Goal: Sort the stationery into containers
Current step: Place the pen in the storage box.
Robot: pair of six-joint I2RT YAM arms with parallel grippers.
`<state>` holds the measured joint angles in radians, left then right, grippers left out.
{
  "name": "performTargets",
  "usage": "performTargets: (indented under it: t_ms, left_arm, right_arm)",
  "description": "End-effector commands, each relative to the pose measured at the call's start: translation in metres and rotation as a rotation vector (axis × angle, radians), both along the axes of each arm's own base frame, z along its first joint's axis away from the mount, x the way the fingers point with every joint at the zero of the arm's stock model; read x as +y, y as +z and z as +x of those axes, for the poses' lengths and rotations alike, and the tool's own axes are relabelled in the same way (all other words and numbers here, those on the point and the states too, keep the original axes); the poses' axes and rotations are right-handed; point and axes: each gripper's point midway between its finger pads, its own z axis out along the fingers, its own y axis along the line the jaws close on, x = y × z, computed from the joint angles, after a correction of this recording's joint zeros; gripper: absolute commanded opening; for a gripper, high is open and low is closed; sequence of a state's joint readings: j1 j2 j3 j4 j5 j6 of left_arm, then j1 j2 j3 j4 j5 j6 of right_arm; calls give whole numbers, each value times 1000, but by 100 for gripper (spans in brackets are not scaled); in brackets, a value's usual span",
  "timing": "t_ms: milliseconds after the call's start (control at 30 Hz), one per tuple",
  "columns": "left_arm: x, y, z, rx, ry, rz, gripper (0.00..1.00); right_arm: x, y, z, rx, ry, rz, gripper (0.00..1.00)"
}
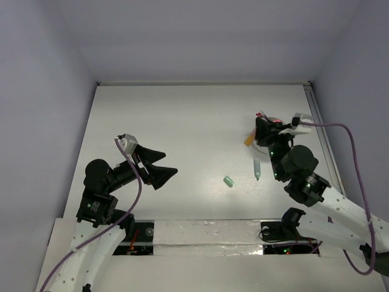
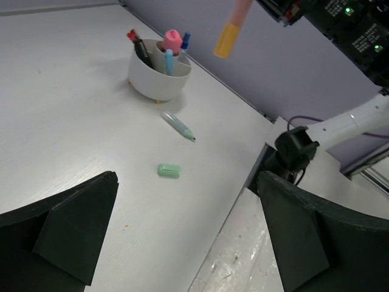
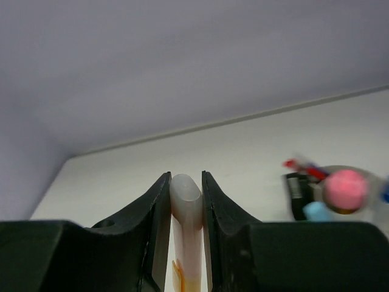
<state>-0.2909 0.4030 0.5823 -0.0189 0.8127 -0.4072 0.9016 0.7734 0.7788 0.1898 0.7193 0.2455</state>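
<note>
The right claw [image 3: 185, 180] grips an orange-tipped marker [image 2: 230, 31] in the air close by the whitish cup [image 2: 159, 79], which sits near the right edge of the bench [image 1: 182, 115] and holds pens and a pink-capped bottle [image 2: 172, 40]. The left claw [image 1: 171, 162] gapes wide and empty over the near-left part. A green marker [image 1: 257, 170] and a mint eraser [image 1: 228, 181] lie between the cup and the near edge.

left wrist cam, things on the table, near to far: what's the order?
mint eraser → pale blue pen → white cup
</note>
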Motion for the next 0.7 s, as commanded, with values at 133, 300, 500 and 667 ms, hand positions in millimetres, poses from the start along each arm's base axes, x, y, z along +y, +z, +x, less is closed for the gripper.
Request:
performTargets:
  t_ms: [133, 300, 500, 667]
  left_arm:
    - [11, 1, 19, -31, 121, 14, 99]
    - [11, 4, 16, -44, 120, 9, 99]
    - [11, 6, 13, -62, 112, 3, 99]
    - [12, 8, 10, -72, 111, -1, 99]
  right_arm:
    - [-119, -19, 9, 31, -559, -84, 0]
    - [-143, -44, 38, 113, -644, -117, 0]
    - [-172, -66, 65, 201, -743, -138, 0]
    - [-186, -85, 84, 244, -789, -145, 0]
